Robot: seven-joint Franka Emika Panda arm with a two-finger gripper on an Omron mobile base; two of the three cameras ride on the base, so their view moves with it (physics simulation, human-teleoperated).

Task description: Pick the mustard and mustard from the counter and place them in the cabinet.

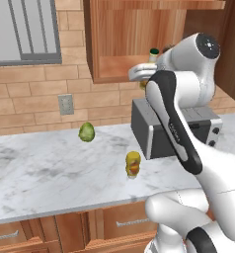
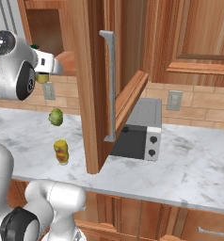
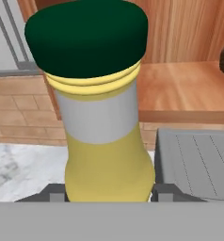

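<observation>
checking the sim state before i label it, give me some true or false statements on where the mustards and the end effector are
1. The end effector is closed on the slim mustard bottle with the dark green cap. True.
2. The stubby mustard bottle already stands on the cabinet shelf. False: it stands on the marble counter.
3. The green ball lies on the counter near the brick wall. True.
4. The slim bottle rests on the grey appliance. False: it is held up in the air at about the level of the cabinet shelf.
5. The cabinet door is shut. False: it hangs open.
</observation>
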